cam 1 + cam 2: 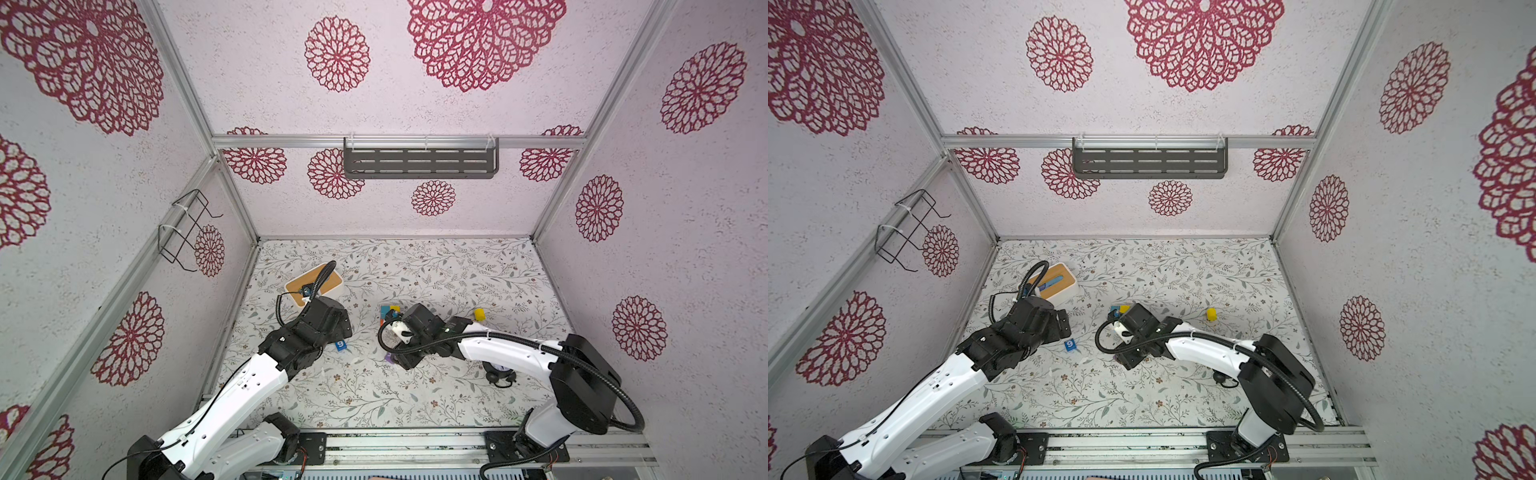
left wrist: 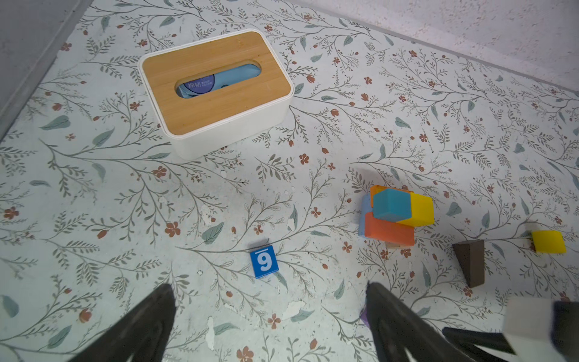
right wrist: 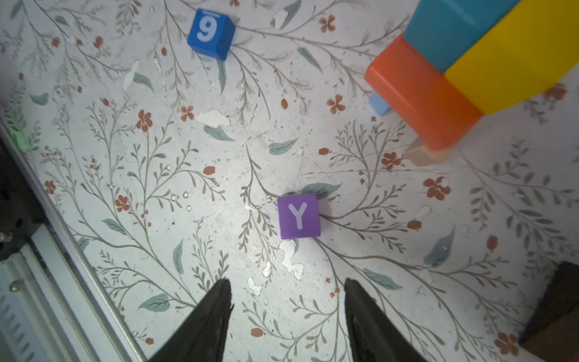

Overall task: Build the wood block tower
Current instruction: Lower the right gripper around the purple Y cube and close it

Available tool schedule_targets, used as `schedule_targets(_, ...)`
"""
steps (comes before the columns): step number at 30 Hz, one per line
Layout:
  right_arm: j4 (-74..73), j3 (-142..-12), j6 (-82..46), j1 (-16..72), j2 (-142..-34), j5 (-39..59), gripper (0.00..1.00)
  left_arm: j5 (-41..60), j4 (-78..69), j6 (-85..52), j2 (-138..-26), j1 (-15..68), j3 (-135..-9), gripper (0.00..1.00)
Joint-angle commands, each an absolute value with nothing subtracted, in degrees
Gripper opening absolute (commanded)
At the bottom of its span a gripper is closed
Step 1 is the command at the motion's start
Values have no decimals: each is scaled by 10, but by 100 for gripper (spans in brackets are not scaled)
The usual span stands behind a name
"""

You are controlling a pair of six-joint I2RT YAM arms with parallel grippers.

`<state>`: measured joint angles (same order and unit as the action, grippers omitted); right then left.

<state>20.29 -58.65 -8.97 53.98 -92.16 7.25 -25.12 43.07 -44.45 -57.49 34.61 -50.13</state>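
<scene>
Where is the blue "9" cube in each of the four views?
A top view: blue "9" cube just right of the left arm.
A top view: the cube, same place.
Left wrist: ahead of the fingers, cube at.
Right wrist: beyond the purple "Y" cube, at.
Shared landmark: the tower.

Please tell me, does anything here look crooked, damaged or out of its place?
Yes. The tower is untidy: its teal block and yellow block sit skewed on the orange bar, the yellow one overhanging. The floral table cover also shows white flaked patches.
</scene>
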Motion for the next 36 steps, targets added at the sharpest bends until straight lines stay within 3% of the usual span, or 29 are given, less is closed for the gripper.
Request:
schedule_targets(1,195,-606,-76,545,-931,46,61,-276,455,-455,-563,345,-495,97)
schedule_targets(36,200,-665,-50,571,-1064,-6,59,-265,429,-442,-539,328,-455,97)
